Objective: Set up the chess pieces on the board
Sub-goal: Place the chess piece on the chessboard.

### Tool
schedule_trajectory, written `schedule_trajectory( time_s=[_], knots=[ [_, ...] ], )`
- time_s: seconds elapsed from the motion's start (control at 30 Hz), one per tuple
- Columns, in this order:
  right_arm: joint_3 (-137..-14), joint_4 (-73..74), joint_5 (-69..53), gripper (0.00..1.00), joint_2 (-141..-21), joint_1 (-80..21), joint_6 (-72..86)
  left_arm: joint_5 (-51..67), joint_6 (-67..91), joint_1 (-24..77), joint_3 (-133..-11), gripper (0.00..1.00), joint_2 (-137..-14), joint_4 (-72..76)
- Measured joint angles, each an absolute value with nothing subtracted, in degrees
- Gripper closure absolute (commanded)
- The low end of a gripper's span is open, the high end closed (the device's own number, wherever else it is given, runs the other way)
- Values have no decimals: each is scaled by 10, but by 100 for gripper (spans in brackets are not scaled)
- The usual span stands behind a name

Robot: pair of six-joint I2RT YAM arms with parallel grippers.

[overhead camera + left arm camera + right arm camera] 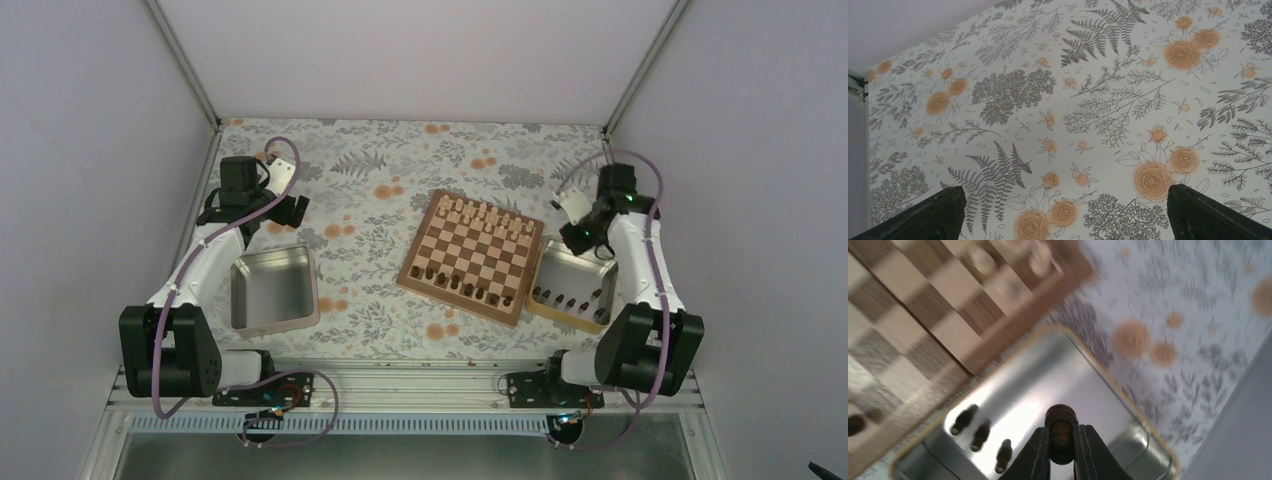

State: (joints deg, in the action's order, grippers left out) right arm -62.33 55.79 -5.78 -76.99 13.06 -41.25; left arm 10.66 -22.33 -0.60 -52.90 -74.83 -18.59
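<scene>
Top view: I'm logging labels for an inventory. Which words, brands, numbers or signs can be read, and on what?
None: no text shows on the board, tin, tray, cloth or the piece in the right gripper. The right wrist view is blurred.

You're looking at a lab-style robot booth: 3 plain white walls are boxing in a floral-cloth table, with an aluminium rail running along its near edge.

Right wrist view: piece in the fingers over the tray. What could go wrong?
1. The dark piece is held only by a narrow pinch of the right fingers; it may swivel or slip in transit.
2. Dark pieces already stand along the board near edge; lowering could topple neighbours.
</scene>
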Motion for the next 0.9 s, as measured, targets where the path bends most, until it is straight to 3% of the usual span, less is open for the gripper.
schedule_trajectory(
  time_s=[0.47,0.9],
  knots=[
    [-804,600,-88,86,-948,-205,-335,113,-223,-6,-529,0,-734,-190],
    [-933,590,-93,86,-1110,-335,-289,117,-223,-6,-529,0,-728,-190]
  ],
)
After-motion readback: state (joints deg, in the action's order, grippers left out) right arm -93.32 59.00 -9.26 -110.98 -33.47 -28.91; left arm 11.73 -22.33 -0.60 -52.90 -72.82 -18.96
